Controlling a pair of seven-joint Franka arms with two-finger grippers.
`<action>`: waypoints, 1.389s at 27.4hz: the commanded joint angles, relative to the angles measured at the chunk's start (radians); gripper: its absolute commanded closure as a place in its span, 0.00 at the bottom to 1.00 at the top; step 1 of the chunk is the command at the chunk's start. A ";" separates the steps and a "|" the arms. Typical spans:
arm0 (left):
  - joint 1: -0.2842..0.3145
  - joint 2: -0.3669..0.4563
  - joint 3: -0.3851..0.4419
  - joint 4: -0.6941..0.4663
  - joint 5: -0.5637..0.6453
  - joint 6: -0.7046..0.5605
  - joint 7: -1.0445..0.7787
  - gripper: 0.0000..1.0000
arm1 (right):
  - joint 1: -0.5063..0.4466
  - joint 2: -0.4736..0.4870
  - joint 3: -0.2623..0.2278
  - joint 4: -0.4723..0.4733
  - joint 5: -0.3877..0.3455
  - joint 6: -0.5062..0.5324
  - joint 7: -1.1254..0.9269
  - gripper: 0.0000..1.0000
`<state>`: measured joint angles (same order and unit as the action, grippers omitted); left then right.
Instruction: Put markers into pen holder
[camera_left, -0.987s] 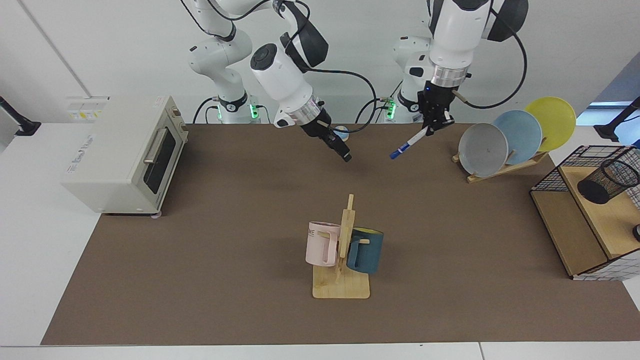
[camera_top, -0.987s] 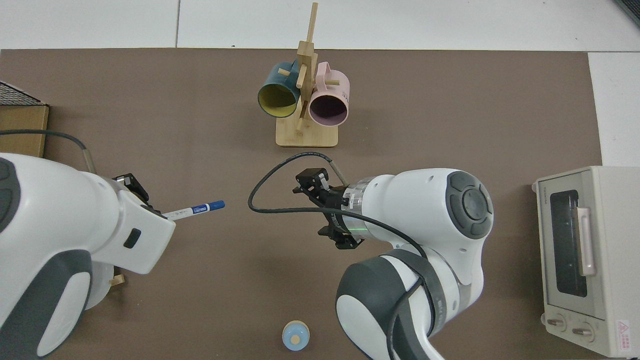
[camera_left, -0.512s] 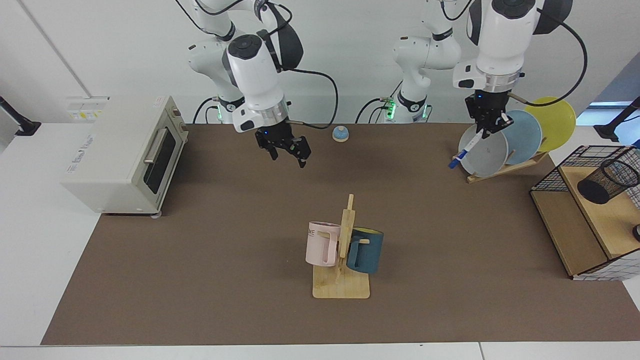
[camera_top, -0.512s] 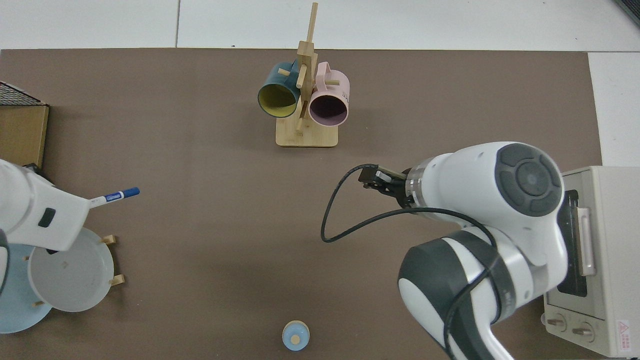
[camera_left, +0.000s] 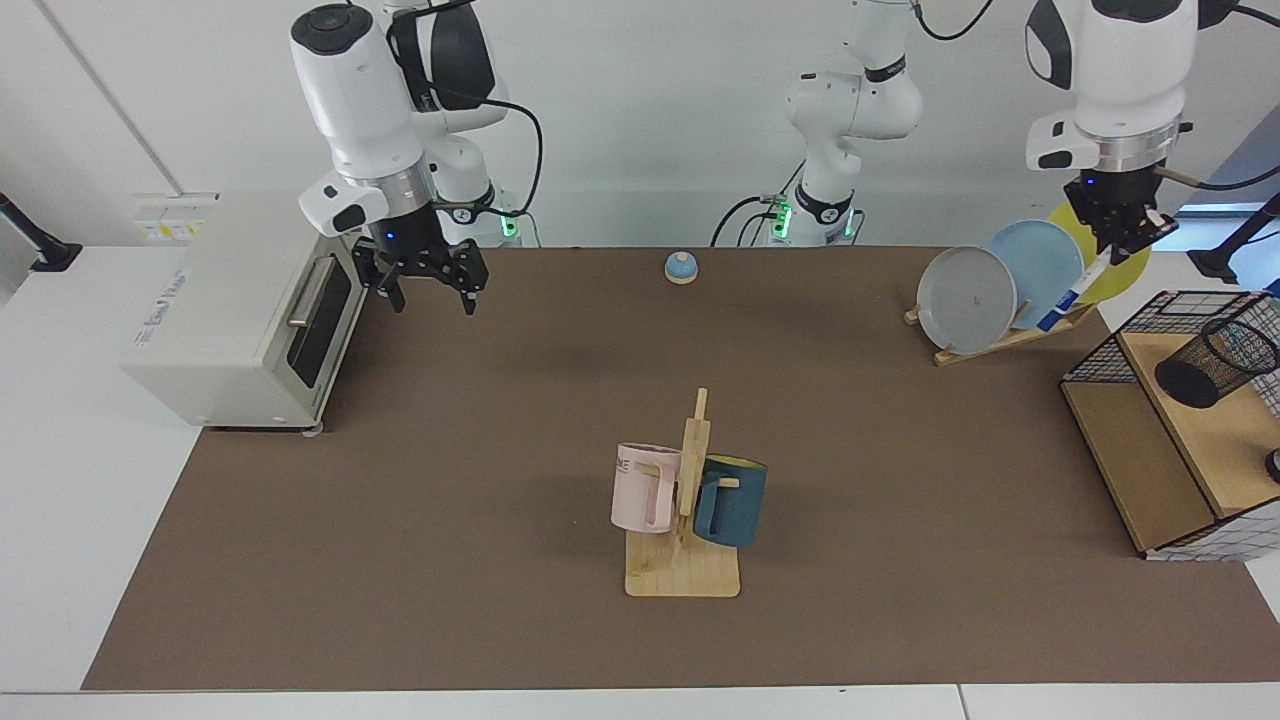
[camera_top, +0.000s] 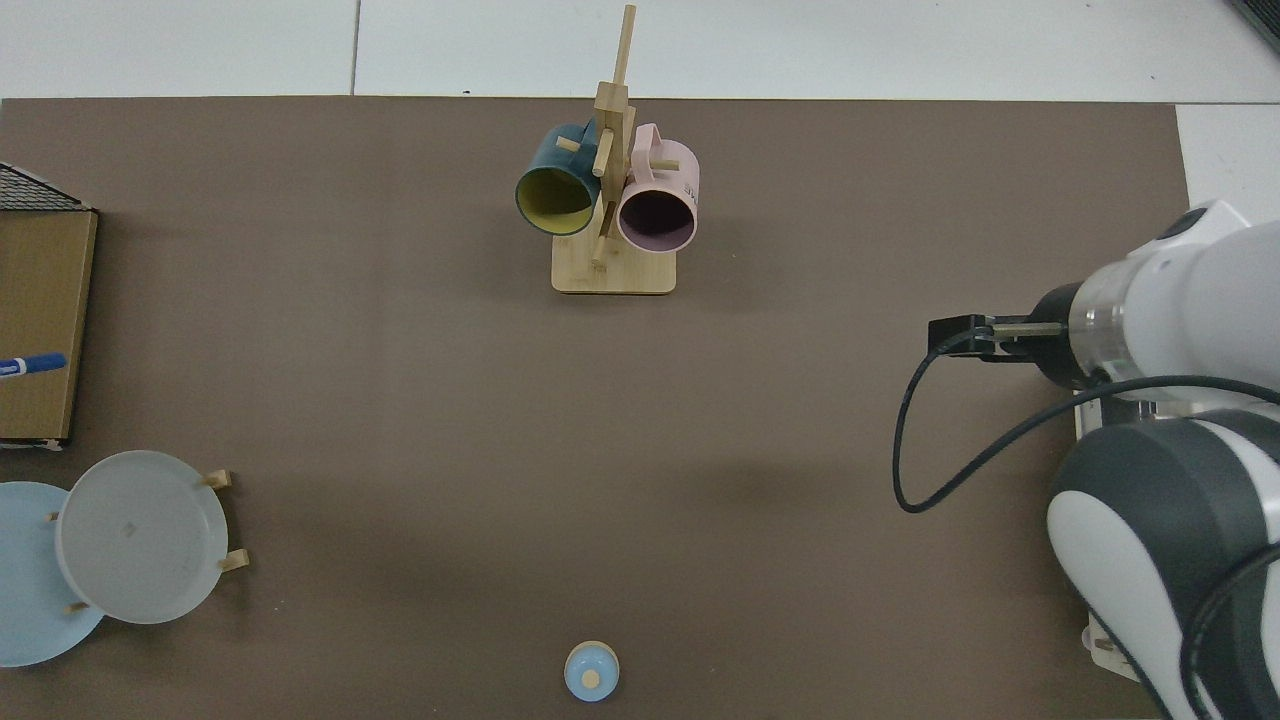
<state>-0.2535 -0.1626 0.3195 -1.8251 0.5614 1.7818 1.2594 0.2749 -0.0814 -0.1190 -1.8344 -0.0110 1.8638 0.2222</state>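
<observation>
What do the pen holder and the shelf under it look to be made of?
Pen holder: black wire mesh, likely metal; light shows through its wall, and the base looks solid and dark. Shelf: pale boards, probably wood or laminate, matte, within a thin black wire-grid frame.

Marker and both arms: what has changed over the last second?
The left claw, shut on the marker, carried it from mid-table past the plate rack toward the pen holder. The right claw, open, withdrew to the toaster oven. Mugs, plates: unmoved.
</observation>
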 joint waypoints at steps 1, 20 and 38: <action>-0.004 0.061 0.075 0.084 0.072 0.045 0.122 1.00 | -0.060 -0.003 0.015 0.046 -0.024 -0.096 -0.136 0.00; 0.011 0.156 0.174 0.125 0.347 0.278 0.411 1.00 | -0.117 0.002 0.021 0.136 0.000 -0.176 -0.138 0.00; 0.072 0.255 0.190 0.145 0.353 0.413 0.526 1.00 | -0.125 0.003 0.018 0.136 -0.014 -0.176 -0.256 0.00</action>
<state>-0.2106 0.0388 0.4933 -1.7063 0.9038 2.1645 1.7690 0.1733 -0.0852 -0.1116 -1.7142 -0.0220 1.7001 0.0075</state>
